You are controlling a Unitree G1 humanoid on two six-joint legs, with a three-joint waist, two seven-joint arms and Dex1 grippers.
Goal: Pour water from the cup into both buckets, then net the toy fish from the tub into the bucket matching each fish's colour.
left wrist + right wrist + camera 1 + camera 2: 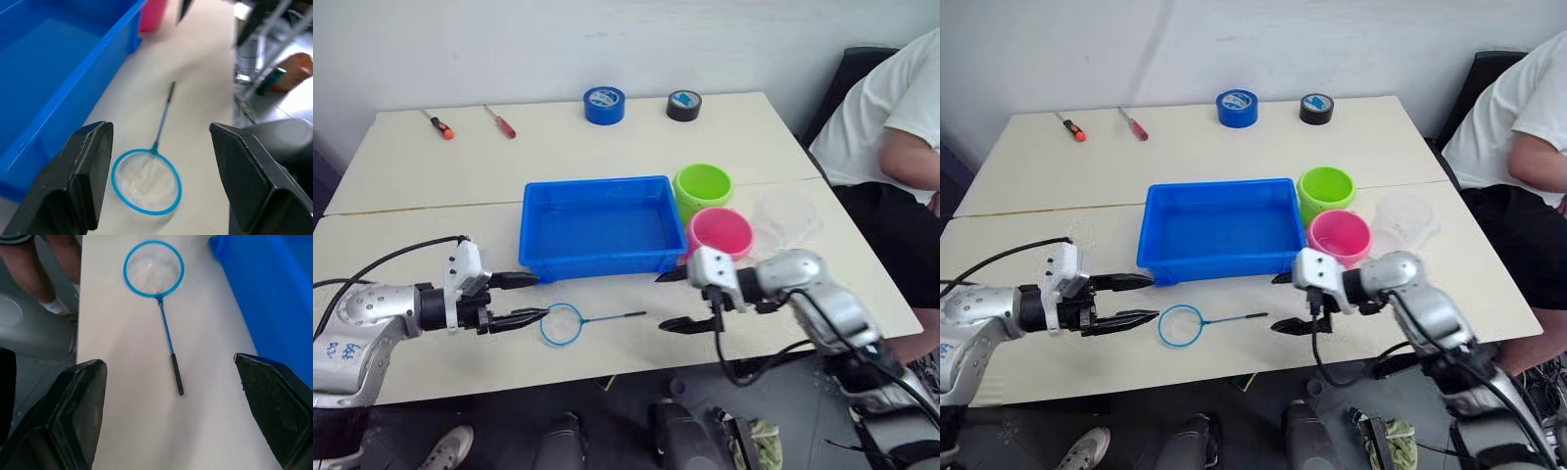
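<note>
Two grippers hover low over a pale table (411, 162), both spread wide and holding nothing. Between them lies the net (562, 324), flat on the table, hoop toward the left gripper (523, 299) at 9 o'clock, thin handle pointing to the right gripper (672, 300) at 3 o'clock. Just beyond the net, at 12 o'clock, sits the blue tub (597, 257); no fish can be made out in it. Touching the tub's right end stand the green bucket (702, 189) and, nearer, the pink bucket (721, 233). Beside them at 3 o'clock stands the clear cup (787, 216). A seated person (891, 127) is at the table's right edge.
</note>
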